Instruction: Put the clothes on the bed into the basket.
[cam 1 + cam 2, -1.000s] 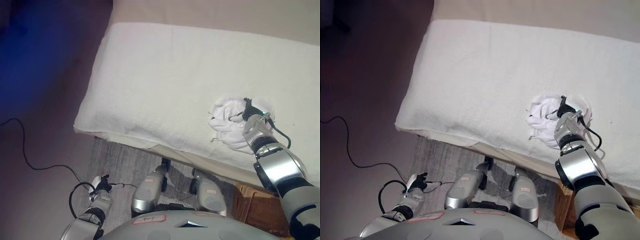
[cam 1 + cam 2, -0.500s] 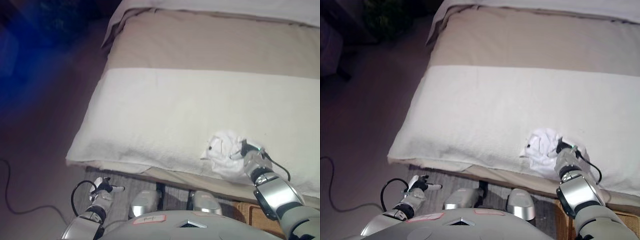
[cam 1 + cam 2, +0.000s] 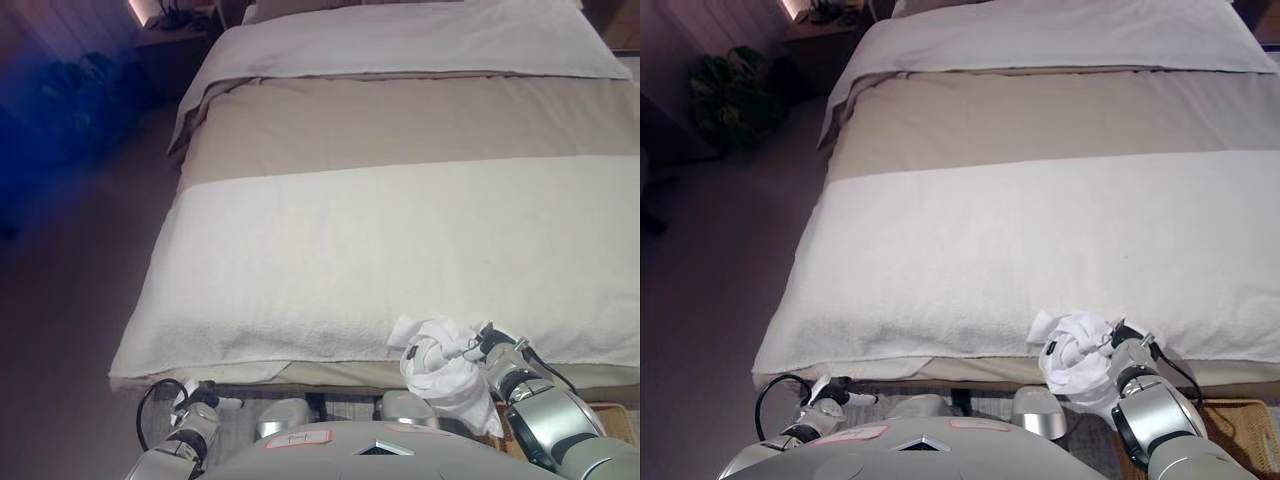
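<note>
One white garment [image 3: 1072, 358], bunched, hangs over the bed's [image 3: 1040, 230] 6 o'clock edge, clutched by the right hand [image 3: 1127, 348]. One basket [image 3: 1240, 418] at 5 o'clock. Left hand [image 3: 825, 392] at 7 o'clock, fingers relaxed.

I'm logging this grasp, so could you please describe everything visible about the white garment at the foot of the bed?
The white garment is a crumpled bundle of soft cloth, bunched into folds with a loose corner sticking out to its left. The right hand is closed on it from the right. It sits at the near edge of the bed, partly over the white blanket's border and hanging down past it. The basket's corner shows lower right.
</note>
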You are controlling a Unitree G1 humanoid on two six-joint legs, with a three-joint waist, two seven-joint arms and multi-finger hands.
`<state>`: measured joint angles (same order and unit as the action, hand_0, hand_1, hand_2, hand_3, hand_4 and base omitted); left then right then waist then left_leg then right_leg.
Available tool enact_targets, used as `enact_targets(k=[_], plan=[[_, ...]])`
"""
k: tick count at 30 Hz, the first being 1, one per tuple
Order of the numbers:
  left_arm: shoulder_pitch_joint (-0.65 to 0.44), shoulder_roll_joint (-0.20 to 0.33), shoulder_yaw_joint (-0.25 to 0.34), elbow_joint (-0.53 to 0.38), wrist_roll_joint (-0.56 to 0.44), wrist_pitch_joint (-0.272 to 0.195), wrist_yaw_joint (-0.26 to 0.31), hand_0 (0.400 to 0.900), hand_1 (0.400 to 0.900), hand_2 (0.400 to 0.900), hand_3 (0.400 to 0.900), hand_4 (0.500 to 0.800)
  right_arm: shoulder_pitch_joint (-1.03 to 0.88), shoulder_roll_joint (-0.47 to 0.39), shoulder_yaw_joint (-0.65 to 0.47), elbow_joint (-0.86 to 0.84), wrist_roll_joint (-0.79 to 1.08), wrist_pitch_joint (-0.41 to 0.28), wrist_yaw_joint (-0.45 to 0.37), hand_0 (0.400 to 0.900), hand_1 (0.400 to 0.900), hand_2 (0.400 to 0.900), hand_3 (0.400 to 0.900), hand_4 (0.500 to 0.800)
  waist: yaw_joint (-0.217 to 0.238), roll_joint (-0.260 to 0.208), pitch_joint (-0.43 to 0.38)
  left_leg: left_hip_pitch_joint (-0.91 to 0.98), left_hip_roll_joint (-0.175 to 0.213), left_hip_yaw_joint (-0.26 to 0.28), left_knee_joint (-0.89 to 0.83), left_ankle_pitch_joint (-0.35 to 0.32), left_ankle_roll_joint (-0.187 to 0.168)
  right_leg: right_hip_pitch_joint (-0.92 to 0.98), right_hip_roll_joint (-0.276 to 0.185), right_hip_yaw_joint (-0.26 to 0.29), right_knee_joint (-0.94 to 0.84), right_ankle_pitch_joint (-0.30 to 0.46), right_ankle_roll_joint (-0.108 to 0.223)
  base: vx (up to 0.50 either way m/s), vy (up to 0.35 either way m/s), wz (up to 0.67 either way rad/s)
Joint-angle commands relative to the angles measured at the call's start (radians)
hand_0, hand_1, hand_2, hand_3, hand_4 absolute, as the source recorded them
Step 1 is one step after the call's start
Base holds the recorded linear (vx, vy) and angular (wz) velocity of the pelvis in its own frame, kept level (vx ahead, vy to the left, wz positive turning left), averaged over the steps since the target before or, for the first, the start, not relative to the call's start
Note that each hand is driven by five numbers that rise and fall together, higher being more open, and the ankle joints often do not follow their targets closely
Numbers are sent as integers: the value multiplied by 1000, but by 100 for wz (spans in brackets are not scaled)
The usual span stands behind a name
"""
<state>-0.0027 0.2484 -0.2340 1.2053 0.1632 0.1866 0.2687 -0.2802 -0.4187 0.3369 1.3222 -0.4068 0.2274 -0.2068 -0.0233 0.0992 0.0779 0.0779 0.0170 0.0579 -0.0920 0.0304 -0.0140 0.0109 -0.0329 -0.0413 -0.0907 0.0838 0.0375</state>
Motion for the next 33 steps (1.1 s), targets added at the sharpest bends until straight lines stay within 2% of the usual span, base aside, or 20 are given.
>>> enact_targets(k=[1,3,4,5,8,15,22,27,33], plan=[[-52,89,19,56,38,11,31,900,900,900,900,800,-94,-97,-6,-39,27,16,-82,400,400,400,400,500,-9,-25,-40,70,-2,14,5,-89,-21,-14,5,30,3,-16,45,-17,-2,-25],[-47,101,34,46,36,17,32,900,900,900,900,800,-96,-156,-43,-108,33,32,-79,400,400,400,400,500,-25,-31,-45,75,2,28,5,-91,-22,-15,12,43,3,-15,44,-12,-4,-26],[-47,101,34,46,36,17,31,900,900,900,900,800,-93,-157,-45,-111,32,34,-77,400,400,400,400,500,-23,-31,-45,76,3,29,5,-91,-22,-15,13,44,3,-15,44,5,-5,-38],[-90,80,14,52,57,35,37,900,900,900,900,800,-92,-188,-55,-125,21,36,-76,400,400,400,400,500,-51,-34,-51,81,7,52,5,-94,-23,-18,20,61,3,-11,43,13,-2,-39],[-122,83,14,54,42,29,35,900,900,900,900,800,-96,-226,-82,-71,29,44,-74,400,400,400,400,500,-70,-32,-61,90,13,72,5,-98,-26,-18,27,79,3,-10,44,10,5,-27],[-130,78,7,35,18,18,40,900,900,900,900,800,-75,-270,-144,54,66,28,-92,400,400,400,400,500,-90,-24,-65,109,15,100,5,-108,-22,-16,40,115,3,-12,49,-2,7,-21],[-111,81,14,-8,23,18,38,900,900,900,900,800,-40,-317,-180,39,59,28,-90,400,400,400,400,500,-104,-19,-59,118,12,166,6,-118,-11,-41,58,186,3,14,70,-26,6,-48],[-119,93,20,-36,9,14,38,900,900,900,900,800,-62,-389,-181,42,37,41,-74,400,400,400,400,500,-109,-13,-57,123,8,206,5,-126,-5,-54,70,226,3,24,78,-8,1,-37],[-140,100,8,-71,-22,5,38,900,900,900,900,800,-144,-472,-163,126,18,60,-61,400,400,400,400,500,-116,6,-47,115,4,211,6,-128,-5,-68,67,231,3,31,88,-6,-3,-11]])
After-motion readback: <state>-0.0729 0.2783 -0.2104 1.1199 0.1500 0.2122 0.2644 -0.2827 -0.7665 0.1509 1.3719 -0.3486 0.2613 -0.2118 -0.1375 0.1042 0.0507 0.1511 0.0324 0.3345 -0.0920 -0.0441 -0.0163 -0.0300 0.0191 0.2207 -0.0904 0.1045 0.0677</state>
